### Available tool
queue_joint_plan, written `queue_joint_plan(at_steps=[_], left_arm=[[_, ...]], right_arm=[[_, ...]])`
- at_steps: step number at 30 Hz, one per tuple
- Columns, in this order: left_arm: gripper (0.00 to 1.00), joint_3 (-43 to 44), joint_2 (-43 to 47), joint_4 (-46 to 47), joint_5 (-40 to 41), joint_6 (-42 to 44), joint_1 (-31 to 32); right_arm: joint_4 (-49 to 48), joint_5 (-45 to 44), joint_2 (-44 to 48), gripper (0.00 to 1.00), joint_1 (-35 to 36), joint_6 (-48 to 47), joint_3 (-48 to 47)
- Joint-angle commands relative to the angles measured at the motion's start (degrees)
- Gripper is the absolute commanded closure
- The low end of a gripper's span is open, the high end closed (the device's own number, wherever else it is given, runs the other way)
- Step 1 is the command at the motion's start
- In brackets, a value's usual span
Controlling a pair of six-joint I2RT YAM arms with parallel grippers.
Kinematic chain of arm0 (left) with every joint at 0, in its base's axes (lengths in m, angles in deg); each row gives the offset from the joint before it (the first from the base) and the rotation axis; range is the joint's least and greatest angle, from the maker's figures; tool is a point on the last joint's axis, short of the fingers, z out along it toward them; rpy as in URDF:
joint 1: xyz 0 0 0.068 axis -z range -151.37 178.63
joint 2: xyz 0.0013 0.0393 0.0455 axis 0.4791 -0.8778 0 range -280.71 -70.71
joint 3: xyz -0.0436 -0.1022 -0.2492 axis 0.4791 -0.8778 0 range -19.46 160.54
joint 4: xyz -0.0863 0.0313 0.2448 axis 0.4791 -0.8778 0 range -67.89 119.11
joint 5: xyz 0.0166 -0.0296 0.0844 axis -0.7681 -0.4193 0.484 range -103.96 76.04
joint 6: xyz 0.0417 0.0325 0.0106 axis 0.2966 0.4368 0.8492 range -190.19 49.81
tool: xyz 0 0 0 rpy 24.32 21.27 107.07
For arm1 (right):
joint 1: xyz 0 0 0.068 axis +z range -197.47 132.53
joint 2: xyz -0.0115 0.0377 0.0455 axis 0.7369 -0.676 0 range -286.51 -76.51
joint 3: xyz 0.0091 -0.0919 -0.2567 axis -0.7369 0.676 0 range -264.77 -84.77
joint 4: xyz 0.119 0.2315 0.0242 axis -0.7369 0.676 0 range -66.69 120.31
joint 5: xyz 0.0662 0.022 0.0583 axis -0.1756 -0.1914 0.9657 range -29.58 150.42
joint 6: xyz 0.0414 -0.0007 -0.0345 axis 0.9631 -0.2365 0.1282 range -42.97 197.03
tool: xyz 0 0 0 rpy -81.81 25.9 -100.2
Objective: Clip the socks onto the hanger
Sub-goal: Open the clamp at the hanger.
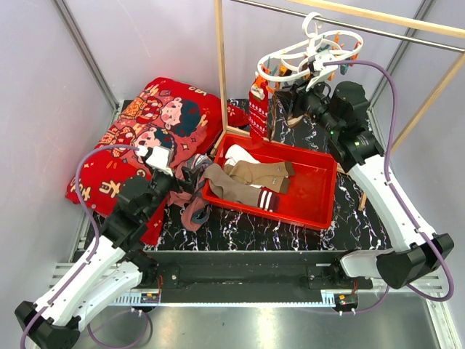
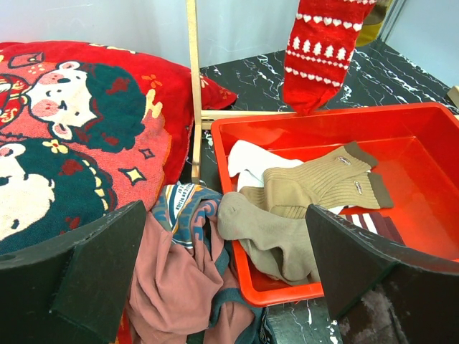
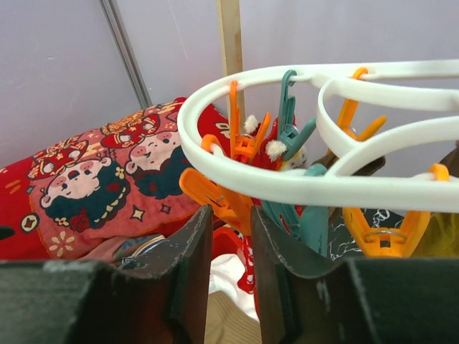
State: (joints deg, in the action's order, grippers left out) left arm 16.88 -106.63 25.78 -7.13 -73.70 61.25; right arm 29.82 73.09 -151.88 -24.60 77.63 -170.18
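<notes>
The taupe-brown ankle socks [image 2: 315, 179] lie heaped in the red plastic tray [image 2: 430, 115]. They are probably light and limp, and best pinched at a cuff. The left gripper [image 2: 229, 269] gapes wide near them. The right gripper [image 3: 231, 244] sits narrow round an orange peg [image 3: 211, 197] of the white oval ring hanger [image 3: 344, 190]; I cannot tell whether it pinches.

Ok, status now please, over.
Left claw open, beside tray of socks. Right claw at orange peg on hanger, grip unclear. Red sock hangs there.

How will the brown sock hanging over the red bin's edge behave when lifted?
Probably floppy: the brown sock sags over the red bin's rim. Likely light, being thin knit. It may drag the ribbed sock overlapping it.
</notes>
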Motion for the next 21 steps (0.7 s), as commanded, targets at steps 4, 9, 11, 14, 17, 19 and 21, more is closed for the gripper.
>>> queue_joint_plan(at_steps=[4, 9, 11, 14, 17, 19, 21], left_arm=[[0.01, 2.2, -1.4, 2.4, -2.0, -0.4, 0.1], [0.01, 4.2, -3.8, 3.2, -4.2, -0.5, 0.9], [0.01, 4.9, -5.2, 3.2, -4.5, -0.4, 1.2], [0.01, 5.9, -6.6, 5.1, -4.5, -0.4, 1.8], [0.01, 6.5, -7.8, 7.7, -4.6, -0.2, 2.6], [0.01, 7.4, -9.3, 9.1, -4.6, 0.0, 3.1], [0.01, 8.8, -11.3, 9.6, -4.6, 0.2, 3.8]], right_arm=[[-5.0, -1.1, 2.0, 0.71, 0.1, 4.5, 1.9], [-8.3, -0.7, 2.2, 0.55, 0.1, 5.1, 3.2], [-9.7, 0.2, 2.0, 0.53, 0.2, 5.2, 3.3], [-11.4, 1.9, 2.0, 0.43, 0.1, 5.8, 3.3], [-13.4, 1.1, 2.2, 0.40, 0.2, 6.6, 3.8], [-15.5, 0.3, 2.3, 0.40, 0.1, 7.6, 4.2], [-16.7, -0.1, 2.2, 0.40, 0.1, 7.7, 4.5]])
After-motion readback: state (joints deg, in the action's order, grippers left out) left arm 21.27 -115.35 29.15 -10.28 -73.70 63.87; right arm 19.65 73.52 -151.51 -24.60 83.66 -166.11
